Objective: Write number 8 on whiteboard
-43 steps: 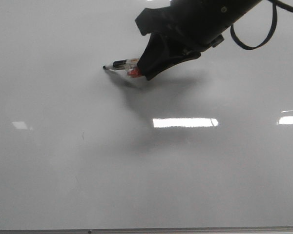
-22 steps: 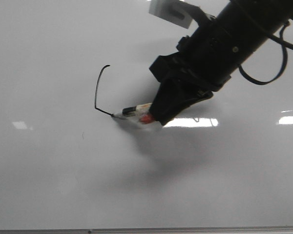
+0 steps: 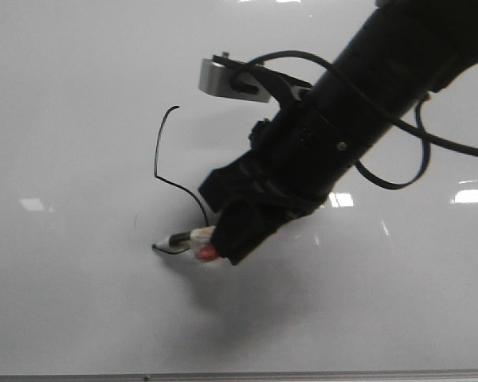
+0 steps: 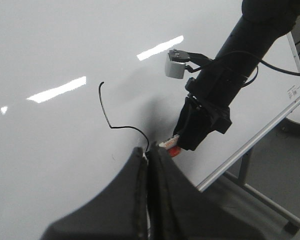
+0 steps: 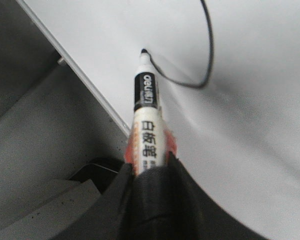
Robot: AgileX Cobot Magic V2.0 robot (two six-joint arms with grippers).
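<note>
Right end effector point(image 3: 223, 239) clamped on marker point(image 3: 185, 237), tip on whiteboard point(image 3: 64, 119) at seven o'clock; number 8 point(image 3: 171, 187) half-drawn, S-curve present, return stroke outstanding.

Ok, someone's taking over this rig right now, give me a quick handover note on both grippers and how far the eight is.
Right gripper: shut on the marker, tip touching the whiteboard.
Left gripper: shut, holding nothing, hovering above the board.
Done: the number 8 is only an S-curve so far, with the pen at its lower left end.
Left: the return stroke back up to the start, to close both loops, then lift the marker off.
</note>
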